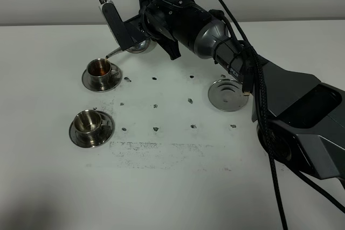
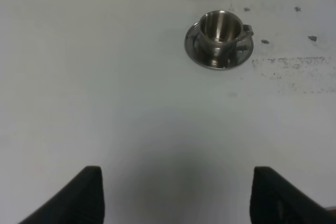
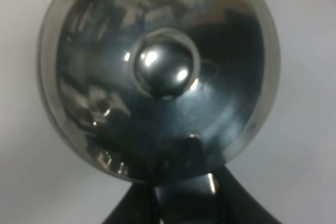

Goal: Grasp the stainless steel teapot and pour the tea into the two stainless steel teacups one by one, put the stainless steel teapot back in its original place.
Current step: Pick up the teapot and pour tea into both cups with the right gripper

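RIGHT claw [image 3: 184,192] clamped on the loop handle of the stainless steel teapot [image 3: 157,72], its mirror-bright domed lid and round knob uppermost. The pot tilts, thin spout at the far teacup [image 1: 103,75], which holds reddish-brown tea [image 1: 98,67]. The near teacup [image 1: 89,122] and the ringed steel disc [image 1: 228,94] sit on the speckled white table [image 1: 161,176]. Left claw [image 2: 178,198] gapes wide, empty.
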Tool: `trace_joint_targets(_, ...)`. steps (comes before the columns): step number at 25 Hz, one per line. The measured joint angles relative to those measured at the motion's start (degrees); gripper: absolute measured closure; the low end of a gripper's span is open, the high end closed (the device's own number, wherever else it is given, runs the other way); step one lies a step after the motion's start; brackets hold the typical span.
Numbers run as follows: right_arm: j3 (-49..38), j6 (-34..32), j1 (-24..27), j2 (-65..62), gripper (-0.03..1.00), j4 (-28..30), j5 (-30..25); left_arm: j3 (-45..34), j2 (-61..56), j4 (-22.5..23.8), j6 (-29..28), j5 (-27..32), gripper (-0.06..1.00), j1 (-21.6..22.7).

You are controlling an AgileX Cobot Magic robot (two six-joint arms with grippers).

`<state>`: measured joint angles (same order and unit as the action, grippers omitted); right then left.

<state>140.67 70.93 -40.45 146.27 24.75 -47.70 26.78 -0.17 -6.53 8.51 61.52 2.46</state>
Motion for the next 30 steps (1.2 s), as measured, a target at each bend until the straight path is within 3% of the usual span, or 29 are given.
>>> trace_joint_targets(30,0.00,0.16,-1.15,0.00,0.77,3.56,1.05,0.00,0.00,0.00,0.00,0.00,0.37,0.00)
